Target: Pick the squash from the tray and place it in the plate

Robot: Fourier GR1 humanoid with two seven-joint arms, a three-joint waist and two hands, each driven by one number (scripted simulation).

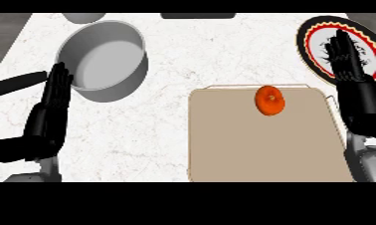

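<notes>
An orange squash (269, 100) lies near the far edge of the tan tray (264, 149). The plate (317, 45), with a black, yellow and red rim and a white patterned middle, sits at the far right of the counter. My right hand (346, 64) stretches over the plate's right part with straight fingers and holds nothing; it is apart from the squash, to its right. My left hand (50, 107) stands open at the left, fingers up, just beside the pot.
A grey metal pot (106, 59) with a black handle (18, 83) sits at the far left of the white marble counter (213, 50). A grey round object (82, 17) and a dark object (198, 15) lie at the far edge.
</notes>
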